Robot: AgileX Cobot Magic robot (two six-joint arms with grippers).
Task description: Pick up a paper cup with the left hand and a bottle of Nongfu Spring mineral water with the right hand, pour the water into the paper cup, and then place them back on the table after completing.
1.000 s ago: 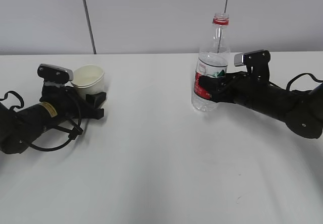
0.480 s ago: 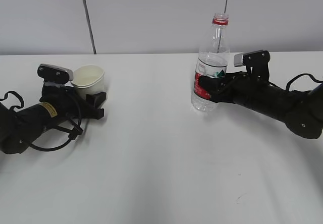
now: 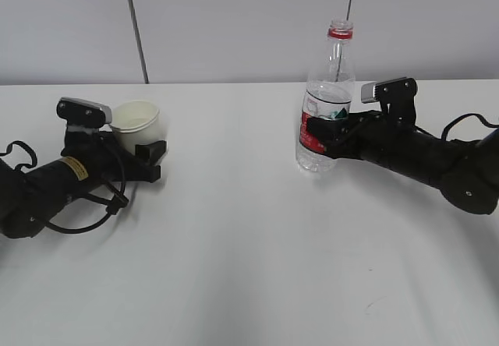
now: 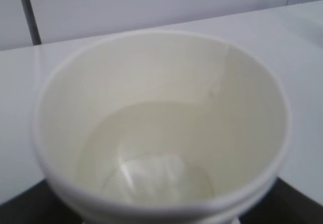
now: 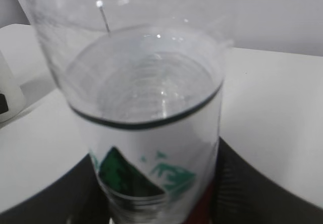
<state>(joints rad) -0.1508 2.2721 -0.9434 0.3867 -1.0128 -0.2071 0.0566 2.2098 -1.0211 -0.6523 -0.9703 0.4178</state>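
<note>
The white paper cup (image 3: 136, 120) stands upright at the left of the white table (image 3: 249, 245). The left hand, with its yellow sticker, lies low on the table, and its gripper (image 3: 150, 161) is opening around the cup's base. In the left wrist view the cup (image 4: 161, 82) fills the frame and holds clear water (image 4: 151, 153); the gripper (image 4: 161, 216) is mostly hidden under it. The uncapped Nongfu Spring bottle (image 3: 327, 104) stands upright right of centre. The right hand's gripper (image 3: 321, 137) is shut on its labelled lower part. The right wrist view shows the bottle (image 5: 151, 148), water level (image 5: 146, 88) and gripper (image 5: 159, 204).
A grey wall with a dark vertical seam (image 3: 134, 26) runs behind the table. The two arms lie low on the table at the far left and far right. A white object (image 5: 7, 93) shows at the left edge of the right wrist view.
The left gripper has opened a little around the cup. The bottle and the right arm have not visibly moved.
</note>
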